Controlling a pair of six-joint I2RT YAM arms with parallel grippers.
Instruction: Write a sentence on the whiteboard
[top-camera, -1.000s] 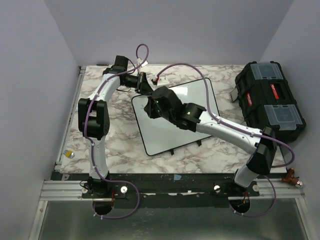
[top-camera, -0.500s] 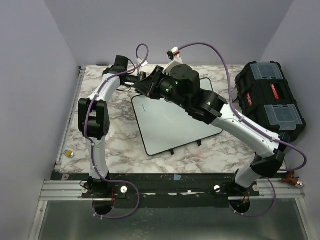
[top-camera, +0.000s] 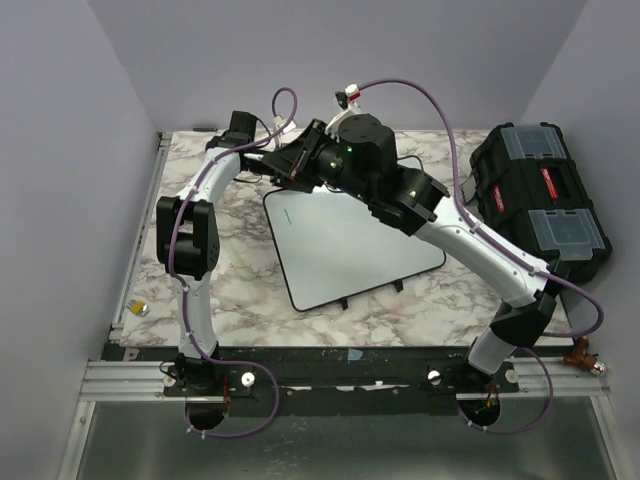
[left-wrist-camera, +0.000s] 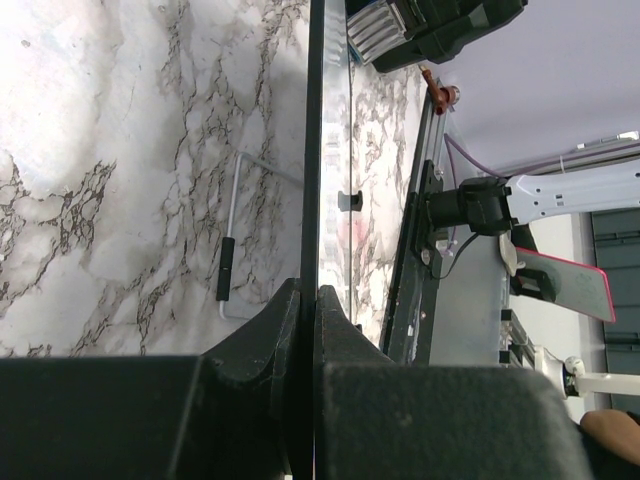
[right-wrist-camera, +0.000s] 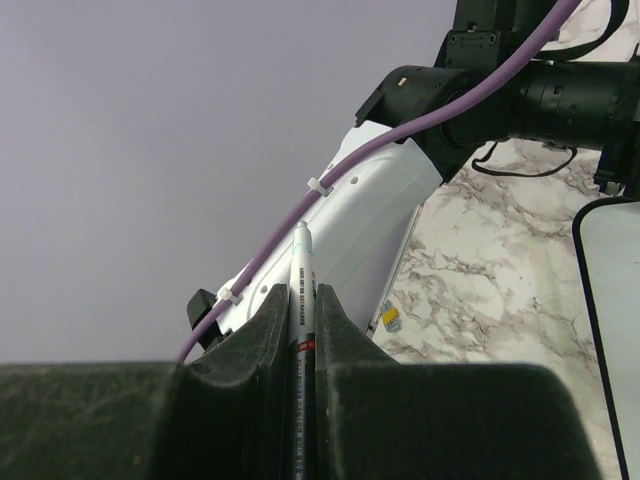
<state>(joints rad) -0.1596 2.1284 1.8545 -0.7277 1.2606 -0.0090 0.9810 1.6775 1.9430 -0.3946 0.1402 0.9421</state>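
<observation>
1. at the far left of the counter (top-camera: 240, 290), near its front edge, lies a small yellow thing (top-camera: 141, 308), too small to tell what it is.
2. next comes the left arm, which reaches along the left side to the far left corner of the whiteboard (top-camera: 350, 245).
3. the left hand (left-wrist-camera: 308, 292) is pinched tight on the board's thin black frame, seen edge-on between its fingers in the left wrist view.
4. just inside the board's left edge, one short teal stroke (top-camera: 286, 214) is all of the sentence that shows.
5. the whiteboard lies in the middle of the counter, turned at an angle, with small black feet showing at its near edge.
6. above the board's far end, the right arm stretches over from the right, its wrist raised close to the left hand.
7. the right hand (right-wrist-camera: 302, 292) is closed narrowly on a marker (right-wrist-camera: 300, 260). the marker stands out between the fingers, with its tip pointing towards the left arm and off the board.
8. at the far right of the counter sits a black toolbox (top-camera: 540, 200) with clear lid compartments, apart from the board.
</observation>
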